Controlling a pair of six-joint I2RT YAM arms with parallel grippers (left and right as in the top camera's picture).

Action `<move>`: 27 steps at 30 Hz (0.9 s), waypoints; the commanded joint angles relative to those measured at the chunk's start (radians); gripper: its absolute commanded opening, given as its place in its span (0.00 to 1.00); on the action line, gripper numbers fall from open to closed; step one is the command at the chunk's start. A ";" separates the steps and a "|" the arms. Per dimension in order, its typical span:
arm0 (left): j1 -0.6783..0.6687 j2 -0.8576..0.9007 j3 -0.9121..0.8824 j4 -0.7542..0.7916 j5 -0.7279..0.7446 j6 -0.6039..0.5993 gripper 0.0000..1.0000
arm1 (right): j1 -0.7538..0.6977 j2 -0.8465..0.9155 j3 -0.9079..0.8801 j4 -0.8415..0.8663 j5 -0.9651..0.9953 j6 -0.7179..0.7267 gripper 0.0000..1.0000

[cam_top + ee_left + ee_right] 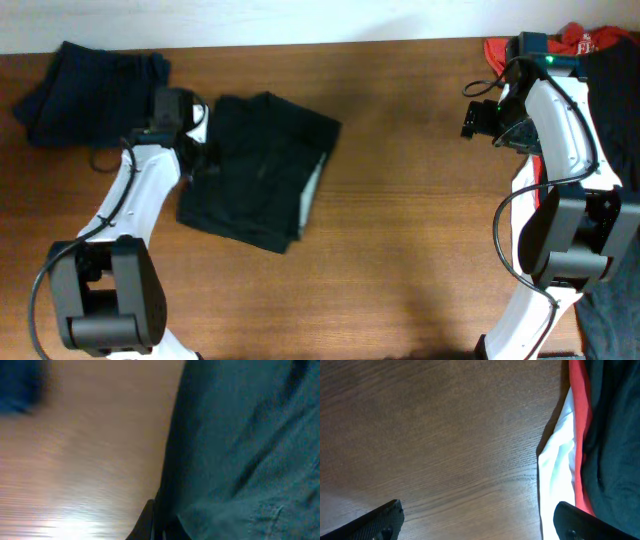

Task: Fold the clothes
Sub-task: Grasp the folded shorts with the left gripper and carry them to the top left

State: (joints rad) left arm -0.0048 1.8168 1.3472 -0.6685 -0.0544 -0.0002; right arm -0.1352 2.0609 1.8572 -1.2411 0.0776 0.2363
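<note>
A black garment [258, 170] lies folded on the table left of centre, with its pale grey-white inside showing along the right edge. My left gripper [203, 152] is at its left edge. In the blurred left wrist view the fingers [154, 527] are close together at the fabric's border [240, 450] and seem shut on it. My right gripper [480, 118] is open and empty above bare wood [475, 520], beside a white garment [557, 455] and a red one [577, 420].
A dark navy garment [90, 88] lies at the back left. The red garment with white print [590, 40] and black clothes [618, 110] are piled at the right edge, behind the right arm. Brown wooden table [400, 200].
</note>
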 commanded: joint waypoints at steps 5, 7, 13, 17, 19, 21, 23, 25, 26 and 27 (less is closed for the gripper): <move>0.122 0.000 0.180 0.192 -0.153 0.054 0.01 | -0.003 -0.006 0.013 0.000 0.002 0.008 0.99; 0.142 0.000 0.182 0.294 -0.153 0.053 0.01 | -0.003 -0.006 0.013 0.000 0.002 0.008 0.99; 0.164 0.003 0.182 0.490 -0.185 -0.015 0.01 | -0.003 -0.006 0.013 0.000 0.002 0.008 0.99; 0.189 0.044 0.182 0.527 -0.294 -0.060 0.01 | -0.003 -0.006 0.013 0.000 0.002 0.008 0.99; 0.205 0.074 0.182 0.539 -0.306 -0.073 0.01 | -0.003 -0.006 0.013 0.000 0.002 0.008 0.98; 0.225 0.103 0.182 0.562 -0.318 -0.112 0.01 | -0.003 -0.006 0.013 0.000 0.002 0.008 0.99; 0.238 0.120 0.182 0.605 -0.322 -0.119 0.01 | -0.003 -0.006 0.013 0.000 0.002 0.008 0.99; 0.245 0.138 0.182 0.657 -0.333 -0.119 0.01 | -0.003 -0.006 0.013 0.000 0.002 0.008 0.99; 0.245 0.147 0.182 0.674 -0.336 -0.119 0.01 | -0.003 -0.006 0.013 0.000 0.002 0.008 0.99; 0.244 0.156 0.182 0.685 -0.336 -0.119 0.01 | -0.003 -0.006 0.013 0.000 0.002 0.008 0.99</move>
State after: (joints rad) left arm 0.2310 1.9495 1.5009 -0.0216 -0.3576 -0.0990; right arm -0.1352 2.0609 1.8572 -1.2411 0.0772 0.2356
